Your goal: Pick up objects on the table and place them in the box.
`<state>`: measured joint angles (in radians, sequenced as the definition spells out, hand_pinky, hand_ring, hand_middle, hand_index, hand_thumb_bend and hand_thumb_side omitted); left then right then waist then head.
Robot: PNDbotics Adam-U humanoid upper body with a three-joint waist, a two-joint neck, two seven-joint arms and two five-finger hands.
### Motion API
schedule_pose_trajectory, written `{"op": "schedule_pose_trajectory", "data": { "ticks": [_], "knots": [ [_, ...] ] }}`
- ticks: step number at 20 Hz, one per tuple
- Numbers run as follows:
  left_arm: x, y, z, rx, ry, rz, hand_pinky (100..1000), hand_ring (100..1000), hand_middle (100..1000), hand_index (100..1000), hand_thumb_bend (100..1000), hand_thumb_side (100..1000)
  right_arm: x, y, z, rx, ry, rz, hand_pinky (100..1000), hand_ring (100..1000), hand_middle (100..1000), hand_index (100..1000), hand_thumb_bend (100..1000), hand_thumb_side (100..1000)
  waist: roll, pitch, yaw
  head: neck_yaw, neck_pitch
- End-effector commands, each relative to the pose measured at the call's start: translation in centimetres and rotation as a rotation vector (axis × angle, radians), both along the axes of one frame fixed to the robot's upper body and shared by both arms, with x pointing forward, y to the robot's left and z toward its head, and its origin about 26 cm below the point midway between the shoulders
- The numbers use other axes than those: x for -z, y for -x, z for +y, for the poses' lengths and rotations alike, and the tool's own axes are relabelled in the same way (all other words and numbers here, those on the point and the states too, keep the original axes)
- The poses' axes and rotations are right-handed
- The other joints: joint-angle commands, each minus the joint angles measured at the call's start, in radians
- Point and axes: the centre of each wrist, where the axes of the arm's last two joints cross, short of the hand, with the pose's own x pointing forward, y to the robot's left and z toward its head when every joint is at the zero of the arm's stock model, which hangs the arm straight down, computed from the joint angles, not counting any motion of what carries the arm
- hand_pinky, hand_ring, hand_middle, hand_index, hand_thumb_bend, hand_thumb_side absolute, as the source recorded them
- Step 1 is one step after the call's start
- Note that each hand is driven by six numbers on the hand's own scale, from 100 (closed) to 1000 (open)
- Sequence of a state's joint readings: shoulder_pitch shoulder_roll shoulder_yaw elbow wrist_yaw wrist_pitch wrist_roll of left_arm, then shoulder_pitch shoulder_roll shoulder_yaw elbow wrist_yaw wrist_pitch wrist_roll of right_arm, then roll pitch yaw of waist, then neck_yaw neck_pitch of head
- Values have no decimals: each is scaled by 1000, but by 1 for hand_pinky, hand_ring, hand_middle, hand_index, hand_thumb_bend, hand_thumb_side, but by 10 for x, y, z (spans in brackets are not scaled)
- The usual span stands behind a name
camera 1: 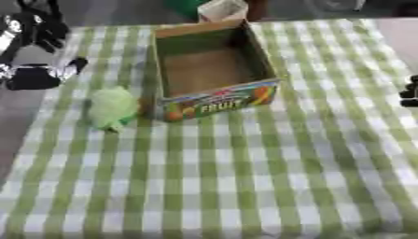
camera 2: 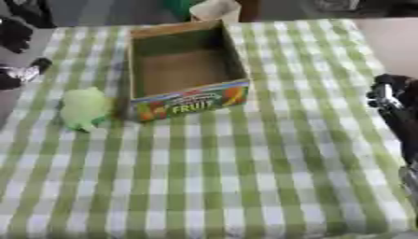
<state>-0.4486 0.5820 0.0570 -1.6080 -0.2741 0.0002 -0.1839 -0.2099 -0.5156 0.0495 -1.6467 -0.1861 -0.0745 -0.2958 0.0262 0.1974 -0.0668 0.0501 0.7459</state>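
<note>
The left hand [camera 1: 37, 32] hung black and silver over the table's far left corner, above the grey floor [camera 1: 16, 126], and whether its fingers were apart or together could not be told. The right hand [camera 2: 390, 95] showed at the right edge, dark and blurred, its fingers equally unreadable. Both were off to the sides, touching nothing.

The table [camera 1: 245, 186] wore a green and white checked cloth, bare across its whole near half. Beyond the far edge stood dim, unclear shapes of the room.

The box [camera 1: 214, 70], open-topped cardboard with "FRUIT" printed on its near side, stood toward the far middle, its inside showing only the brown bottom. A pale green soft thing, the toy [camera 1: 112, 108], lay just beside the box's near left corner, below the left hand and well apart from it, and far across the table from the right hand.
</note>
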Motion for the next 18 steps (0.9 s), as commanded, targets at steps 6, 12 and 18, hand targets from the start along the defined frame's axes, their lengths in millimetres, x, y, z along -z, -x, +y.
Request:
{"op": "schedule_pose_trajectory", "data": {
  "ticks": [6,12,18],
  "knots": [
    [-17,3,4,-1,-45,-39,603,601,569,682,454,100,-10,0,-4,5,21,-29,609,617,561,661,100,510,-1,-15,2,3,-3],
    [-18,3,3,4,-50,-36,604,602,571,684,459,100,-10,0,-4,5,21,-28,609,617,561,661,100,510,-1,-16,2,2,-2],
    [-21,0,0,41,-133,12,617,615,588,701,521,100,-10,0,-4,3,22,-27,609,617,561,661,100,509,-1,-16,0,4,-2]
  ]
}}
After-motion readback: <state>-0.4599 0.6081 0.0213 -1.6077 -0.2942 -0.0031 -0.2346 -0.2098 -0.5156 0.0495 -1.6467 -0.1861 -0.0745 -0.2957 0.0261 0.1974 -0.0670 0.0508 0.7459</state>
